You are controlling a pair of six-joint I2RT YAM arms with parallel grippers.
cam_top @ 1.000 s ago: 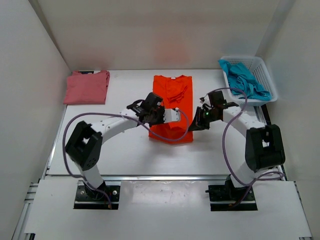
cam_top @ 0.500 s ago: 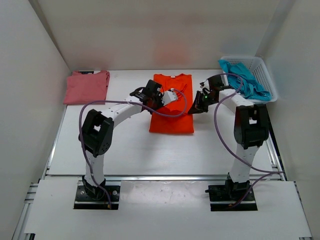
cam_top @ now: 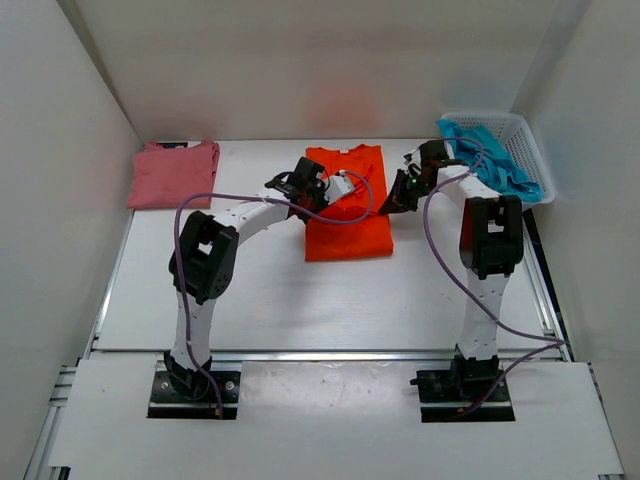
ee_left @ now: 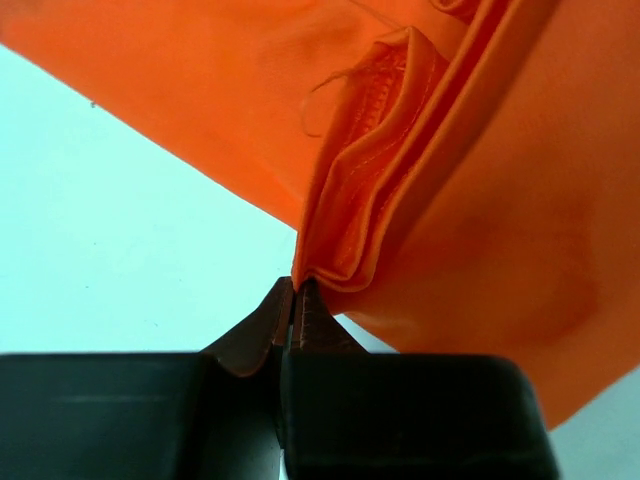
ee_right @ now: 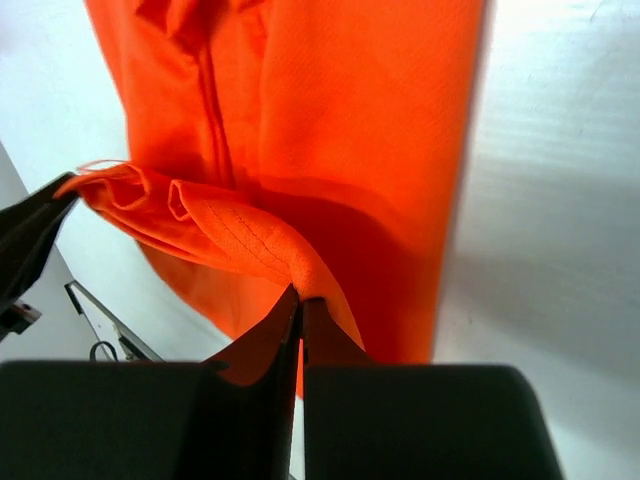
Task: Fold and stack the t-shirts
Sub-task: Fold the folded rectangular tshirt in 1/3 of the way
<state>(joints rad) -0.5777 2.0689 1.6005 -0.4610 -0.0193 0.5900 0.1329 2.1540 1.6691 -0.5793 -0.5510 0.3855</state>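
orange shirt (cam_top: pixel 348 235): lies on the table (cam_top: pixel 260 300), mid-width, toward the far side. Collar at the far end, long axis near-to-far, outline a narrow rectangle.
left gripper (ee_left: pixel 296 292): fingers pressed together, tips pinching a layered fold of the orange shirt at its left edge. The fold is raised off the table.
right gripper (ee_right: pixel 300 298): fingers closed tight, tips nipping a stitched hem fold at the shirt's right edge.
pink shirt (cam_top: pixel 173 173): folded, far-left corner, well apart from the orange shirt.
teal shirt (cam_top: pixel 490 160): crumpled in the basket (cam_top: pixel 535 150), far right.
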